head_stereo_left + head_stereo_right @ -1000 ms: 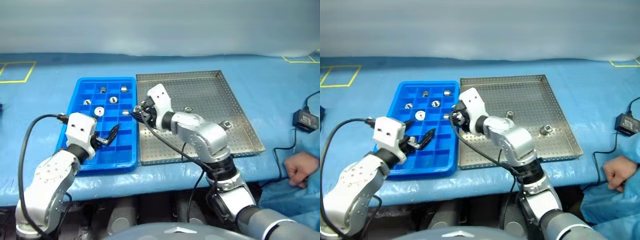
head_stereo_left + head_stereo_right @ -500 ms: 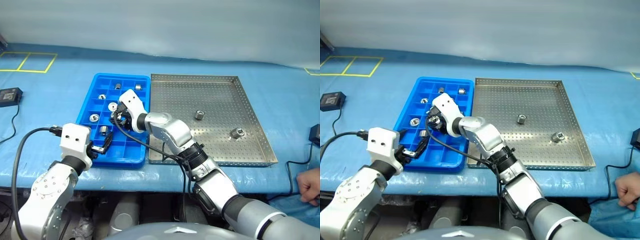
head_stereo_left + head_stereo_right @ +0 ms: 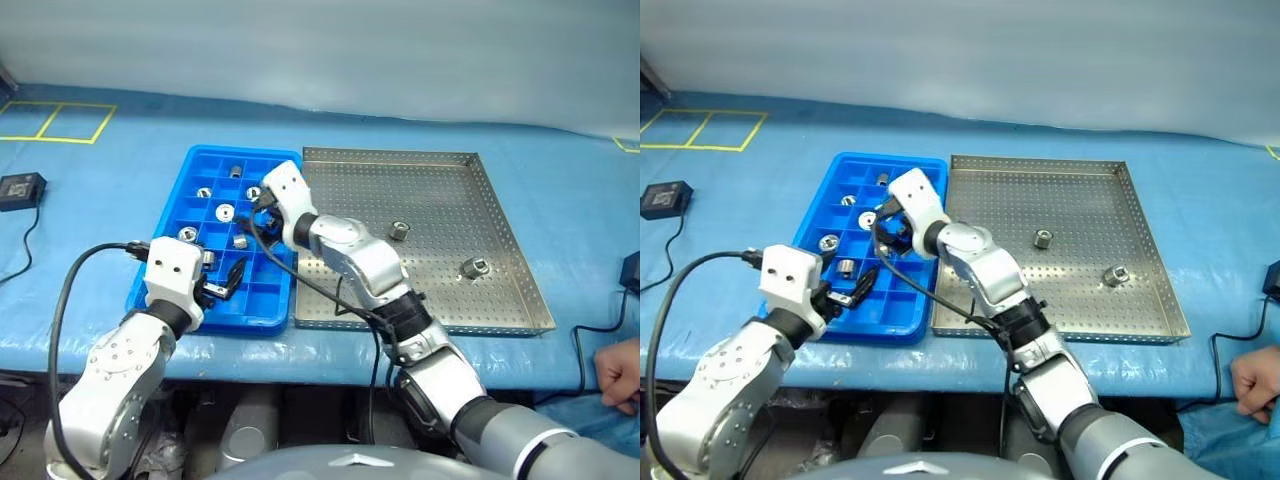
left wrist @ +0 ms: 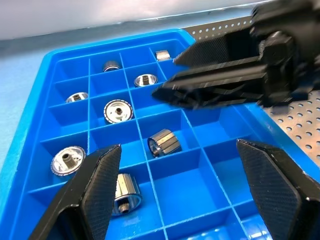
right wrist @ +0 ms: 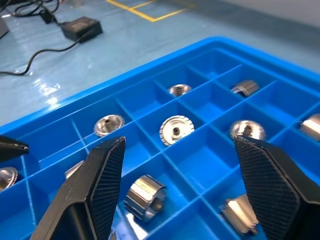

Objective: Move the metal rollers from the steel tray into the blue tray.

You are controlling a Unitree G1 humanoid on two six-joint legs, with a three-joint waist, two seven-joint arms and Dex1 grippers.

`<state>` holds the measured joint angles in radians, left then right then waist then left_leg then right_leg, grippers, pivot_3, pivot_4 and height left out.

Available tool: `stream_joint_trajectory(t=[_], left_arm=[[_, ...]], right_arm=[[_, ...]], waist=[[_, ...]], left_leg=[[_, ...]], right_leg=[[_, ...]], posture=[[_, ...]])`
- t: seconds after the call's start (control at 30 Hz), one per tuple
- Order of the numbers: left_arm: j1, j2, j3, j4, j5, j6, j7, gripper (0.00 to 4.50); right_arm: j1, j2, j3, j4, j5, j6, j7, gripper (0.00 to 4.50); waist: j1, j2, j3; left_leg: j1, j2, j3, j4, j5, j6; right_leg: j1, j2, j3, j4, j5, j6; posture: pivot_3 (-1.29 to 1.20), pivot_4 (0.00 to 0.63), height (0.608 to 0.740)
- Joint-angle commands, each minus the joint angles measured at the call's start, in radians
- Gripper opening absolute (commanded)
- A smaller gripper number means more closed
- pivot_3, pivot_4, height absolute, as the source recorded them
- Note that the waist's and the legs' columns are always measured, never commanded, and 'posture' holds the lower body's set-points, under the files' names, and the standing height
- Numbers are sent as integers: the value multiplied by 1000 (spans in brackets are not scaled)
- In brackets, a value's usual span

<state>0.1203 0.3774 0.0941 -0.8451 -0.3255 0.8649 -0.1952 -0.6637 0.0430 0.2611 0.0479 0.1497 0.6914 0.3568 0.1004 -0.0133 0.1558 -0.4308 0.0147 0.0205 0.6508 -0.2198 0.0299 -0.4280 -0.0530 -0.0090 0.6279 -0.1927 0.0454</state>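
The blue tray (image 3: 268, 291) lies left of the steel tray (image 3: 440, 200) on the blue-covered table. Several metal rollers sit in the blue tray's compartments, some on their sides (image 4: 164, 142). Two rollers (image 3: 398, 231) (image 3: 472, 267) rest on the steel tray's perforated floor. My right gripper (image 3: 258, 215) hovers over the blue tray's right half, open with nothing between its fingers; a roller (image 5: 145, 196) lies just beneath it. My left gripper (image 3: 225, 283) hangs open over the tray's near end, holding nothing.
A black adapter (image 3: 18, 185) with a cable lies on the table at the far left. A person's hand (image 3: 618, 365) rests at the right edge, near the table's front. Yellow tape lines (image 3: 60, 120) mark the far left corner.
The right gripper went from the trays' shared edge to over the blue tray, then opened; a roller now lies in the compartment below it. The left gripper shifted slightly right.
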Motion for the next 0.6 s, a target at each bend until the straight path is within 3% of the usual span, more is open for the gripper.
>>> stream_joint_trajectory(t=[0.03,0.23,0.4,0.6], left_arm=[[-91,-12,-66,59,-1,-43,-29,4010],[-284,3,-186,239,20,-99,-118,4010],[-384,6,-239,360,36,-142,-176,4010],[-406,-4,-256,392,43,-169,-210,4010]], right_arm=[[92,-34,-111,-202,6,158,-101,3653],[217,16,-238,-349,-27,297,-293,3653],[170,117,-393,-300,-1,282,-416,3653],[114,124,-408,-211,0,243,-437,3653]], waist=[[1,-1,-1],[-48,0,0],[-112,0,-1],[-157,0,-1]], left_leg=[[0,0,0,0,0,0],[0,0,1,1,1,0],[1,0,1,1,2,0],[1,0,1,1,1,1]], right_leg=[[1,0,-1,0,0,0],[0,0,-1,2,1,-1],[0,0,0,3,2,1],[-1,0,3,3,5,5]], posture=[[192,150,740],[28,150,740],[-78,150,740],[-86,150,740]])
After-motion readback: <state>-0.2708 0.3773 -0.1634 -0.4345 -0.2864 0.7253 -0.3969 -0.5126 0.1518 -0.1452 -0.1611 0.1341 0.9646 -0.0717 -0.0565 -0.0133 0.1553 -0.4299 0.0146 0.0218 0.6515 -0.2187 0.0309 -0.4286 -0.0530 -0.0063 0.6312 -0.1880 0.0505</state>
